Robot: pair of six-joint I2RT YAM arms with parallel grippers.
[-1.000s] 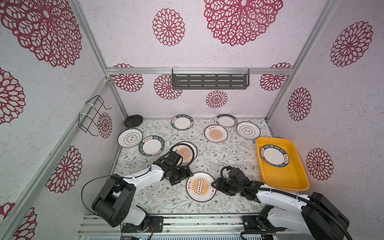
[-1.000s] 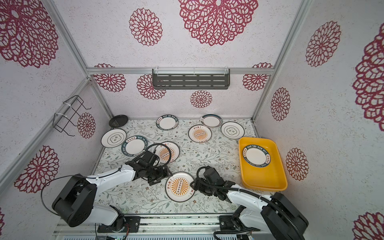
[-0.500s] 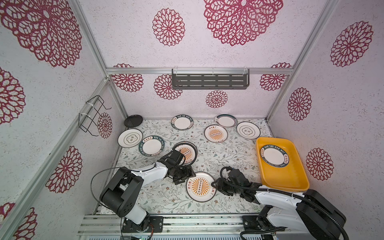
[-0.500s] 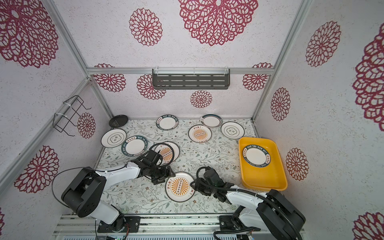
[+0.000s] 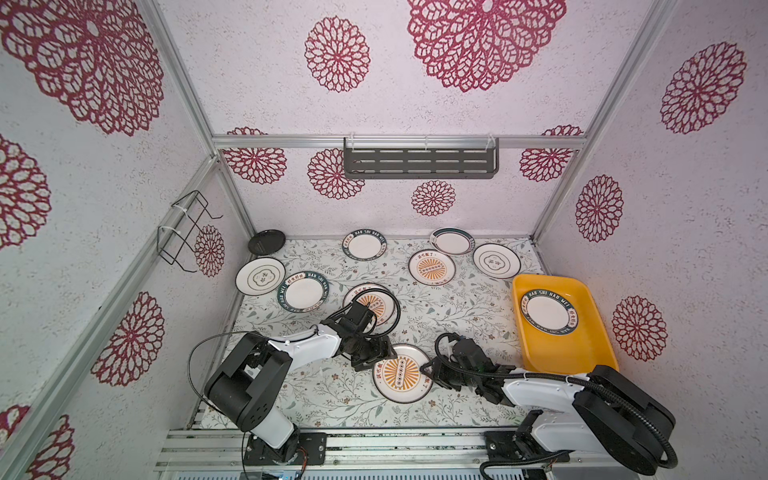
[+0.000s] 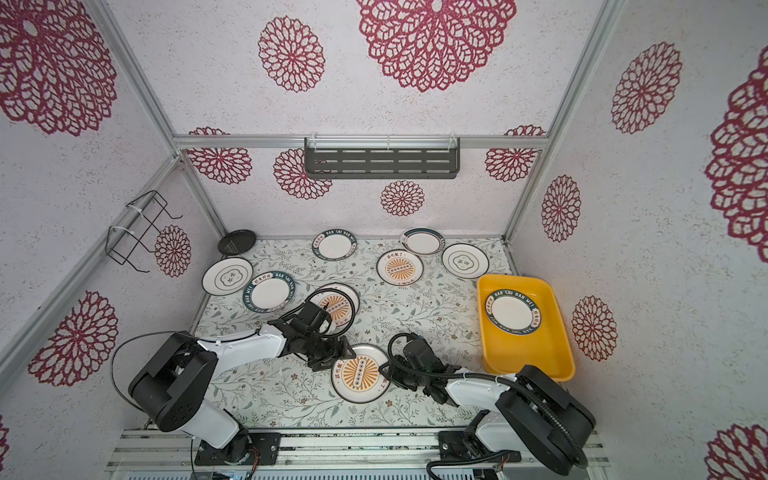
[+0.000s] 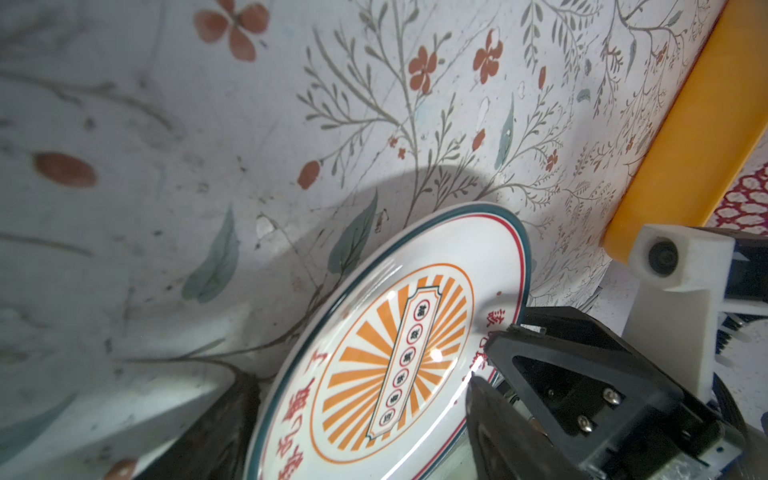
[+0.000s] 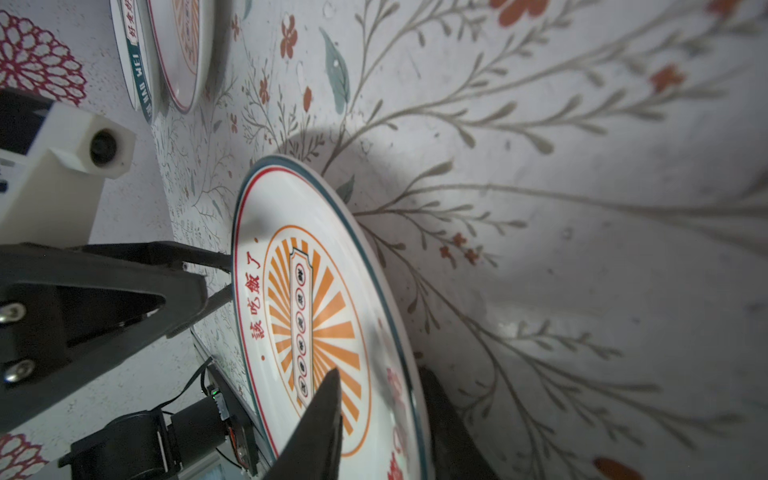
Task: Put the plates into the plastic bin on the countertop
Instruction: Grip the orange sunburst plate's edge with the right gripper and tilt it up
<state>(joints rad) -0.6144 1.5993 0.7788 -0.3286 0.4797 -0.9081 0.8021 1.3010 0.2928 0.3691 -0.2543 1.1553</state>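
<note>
The yellow bin [image 5: 577, 353] sits hard against the right wall. A plate with a lettered rim [image 5: 548, 312] lies flat in its far half, and the near half is bare. The sunburst plate [image 5: 401, 374] is at the front of the counter [image 5: 457, 307]. A strip of bare print wider than the plate separates it from the bin's near corner, and the right arm [image 5: 540, 390] lies low across that strip.

Further back the counter is crowded. A second sunburst plate [image 5: 370, 299] lies just behind the left arm [image 5: 303, 349], more plates line the back wall, and a black plate [image 5: 266, 242] sits in the far left corner. The widest bare patch is mid-counter, right of centre.

Both arms reach in low from the front rail [image 5: 374, 440], forearms nearly flat, and meet at the sunburst plate from opposite sides. The left gripper [image 5: 378, 358] is at the plate's far-left rim with its fingers [image 7: 224, 424] spread wide, the rim between them. The right gripper [image 5: 428, 370] is at the right rim. One finger [image 8: 328, 419] lies over the plate's face and the other sits under the rim, and I can't tell whether they have actually clamped.
</note>
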